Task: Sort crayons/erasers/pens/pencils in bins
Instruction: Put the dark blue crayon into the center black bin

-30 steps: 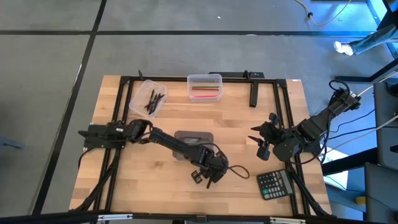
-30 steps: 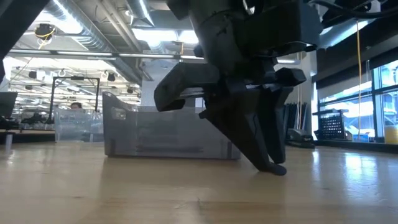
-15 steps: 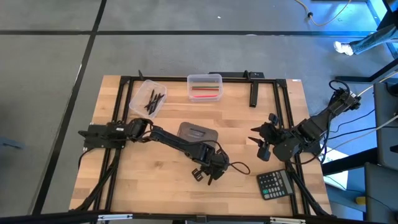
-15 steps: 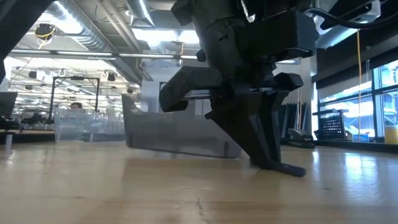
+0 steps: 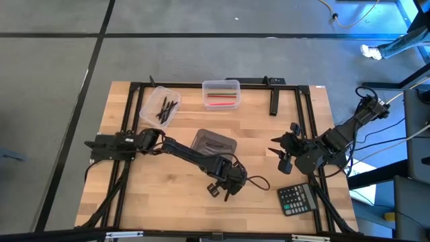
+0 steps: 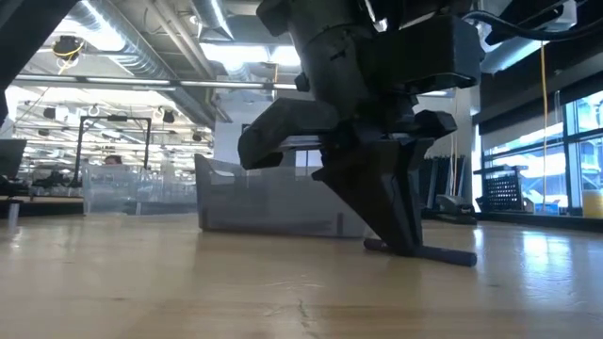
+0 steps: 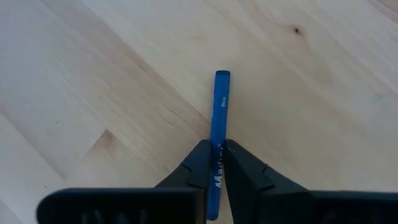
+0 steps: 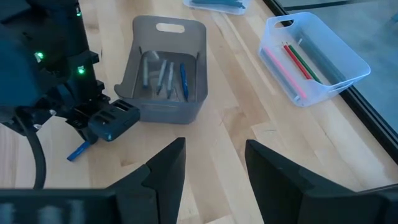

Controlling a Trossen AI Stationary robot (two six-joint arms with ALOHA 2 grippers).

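Left gripper (image 7: 214, 163): fingers (image 7: 244, 175) pinch the lower part of a blue crayon (image 7: 220, 112), which lies flat on the bare wooden worktop (image 5: 154, 195) and projects forward past the fingertips. White lettering reading "Blue" is legible on its wrapper. In the high view this gripper (image 5: 225, 190) sits low at the front middle of the worktop, the left arm reaching across from the left edge. In the low view the same gripper (image 6: 400, 240) stands tip-down on the wood with the crayon (image 6: 443, 253) lying along the surface at its foot.

Smoky grey bin (image 5: 213, 142): just behind the left gripper, near the worktop's middle, turned at a slight angle. The right wrist view shows several grey sticks and one blue stick inside it (image 8: 163, 109).

Clear bin (image 5: 162, 105) at the rear left holds dark sticks. Clear bin (image 5: 221, 93) at the rear centre holds red, pink and green sticks.

Right gripper (image 8: 211, 168): fingers spread apart, holding nothing; it (image 5: 282, 153) hovers near the worktop's right edge.

Black calculator (image 5: 296, 199): front right corner of the worktop. Thick black bar (image 5: 273, 103): rear right, well apart from the bins.
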